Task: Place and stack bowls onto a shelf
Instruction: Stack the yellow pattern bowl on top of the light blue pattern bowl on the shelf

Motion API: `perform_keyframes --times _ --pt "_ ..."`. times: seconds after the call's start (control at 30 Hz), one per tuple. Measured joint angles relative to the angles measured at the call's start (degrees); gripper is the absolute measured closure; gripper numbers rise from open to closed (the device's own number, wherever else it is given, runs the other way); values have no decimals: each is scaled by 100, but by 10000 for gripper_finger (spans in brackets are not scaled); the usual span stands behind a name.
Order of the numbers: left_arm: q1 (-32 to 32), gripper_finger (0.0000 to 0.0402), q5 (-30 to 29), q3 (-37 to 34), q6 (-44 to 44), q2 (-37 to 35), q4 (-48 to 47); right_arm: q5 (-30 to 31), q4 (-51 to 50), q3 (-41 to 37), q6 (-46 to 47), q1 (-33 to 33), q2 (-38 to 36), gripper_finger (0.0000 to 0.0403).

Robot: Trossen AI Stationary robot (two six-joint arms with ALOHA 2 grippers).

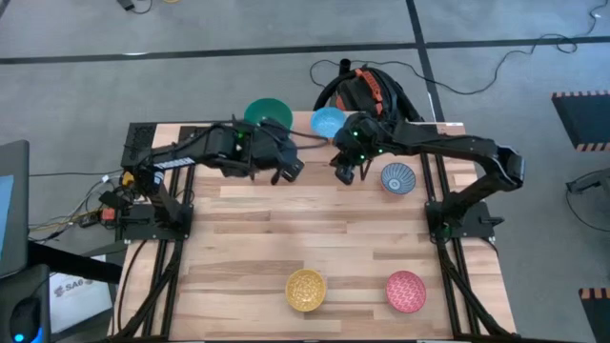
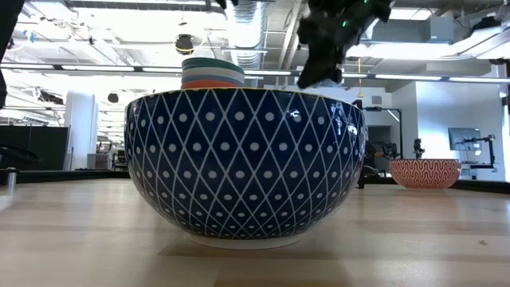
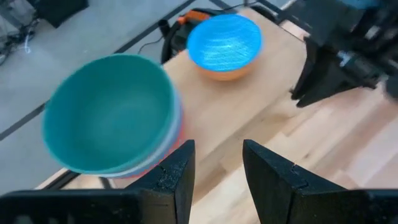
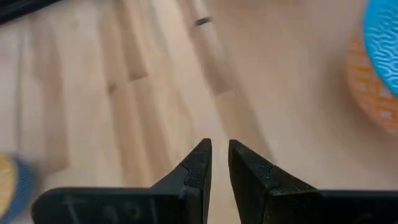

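Both arms reach over the shelf (image 1: 295, 129), left gripper (image 3: 217, 165) apart and empty beside the teal stack (image 1: 268, 113), right gripper (image 4: 220, 163) nearly together, empty.

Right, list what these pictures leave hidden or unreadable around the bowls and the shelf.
- Shelf: high view, both arms cover most of its plank; its legs do not show.
- Stack under the teal bowl: left wrist view, blurred; the teal bowl covers the lower ones, so no count.
- Yellow bowl: low view, inside not seen; its blue-and-white outside hides it.
- Light blue bowl: right wrist view, cut off by the edge.
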Motion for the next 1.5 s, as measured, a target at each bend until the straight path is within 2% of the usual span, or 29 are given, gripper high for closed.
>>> perform_keyframes --times 0.1,0.2,0.4,0.53,0.73,0.8,0.93,1.13,1.33,1.5 --pt "-189 280 -126 -139 -107 98 281 -286 -278 125 -3 151 -259 322" --pt "-390 280 -176 -585 -221 100 700 -593 -632 125 193 241 -641 322" --pt "-775 280 14 -1431 -136 80 1711 -429 -1270 -44 1058 655 -1683 322" --pt "-1016 280 143 -1753 47 79 2317 175 -1413 -450 2174 1206 -2410 322" --pt "-1497 280 625 -2158 406 65 3318 1309 -1926 -1007 3962 2419 -3179 322" --pt "-1640 280 746 -2310 476 66 3558 1695 -2336 -1146 4458 2793 -3316 322" --pt "-1772 280 1182 -2980 672 59 4857 2199 -3320 -1270 5318 3260 -3400 320" --pt "-1688 280 1732 -3916 765 60 6843 2257 -4078 -1620 6009 3348 -3398 293" --pt "-1710 280 1689 -4291 425 62 7158 2133 -4257 -2242 6329 3363 -3395 223" --pt "-1853 280 1373 -4296 294 62 7205 2276 -4253 -2734 6426 2682 -3396 180"
